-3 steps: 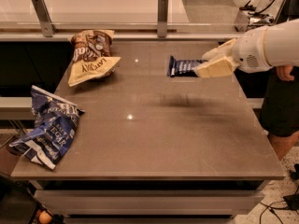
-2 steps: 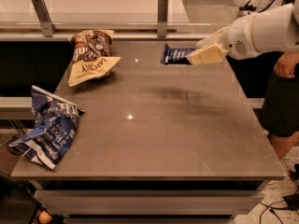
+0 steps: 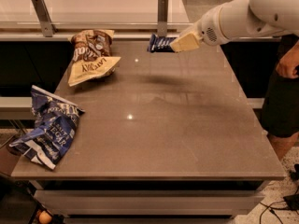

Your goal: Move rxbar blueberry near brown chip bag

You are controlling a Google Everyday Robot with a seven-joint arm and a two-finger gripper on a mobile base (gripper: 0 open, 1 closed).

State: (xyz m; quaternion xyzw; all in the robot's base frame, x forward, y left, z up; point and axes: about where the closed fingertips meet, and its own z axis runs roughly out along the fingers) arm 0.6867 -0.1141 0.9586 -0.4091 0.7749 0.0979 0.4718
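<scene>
The rxbar blueberry point(image 3: 160, 43), a small dark blue wrapper with white text, is held in the air above the table's far middle. My gripper point(image 3: 180, 44) is shut on its right end, with the white arm reaching in from the upper right. The brown chip bag point(image 3: 92, 56), brown on top and cream-yellow below, lies at the table's far left. The bar is to the right of the bag, apart from it.
A large blue and white chip bag point(image 3: 49, 125) lies crumpled at the left front edge of the grey table point(image 3: 177, 125). A rail with two metal posts point(image 3: 162, 9) runs along the back. A person point(image 3: 282, 92) stands at the right side.
My gripper has carried the bar up and to the left, from the table's right side toward the far middle, closer to the brown chip bag.
</scene>
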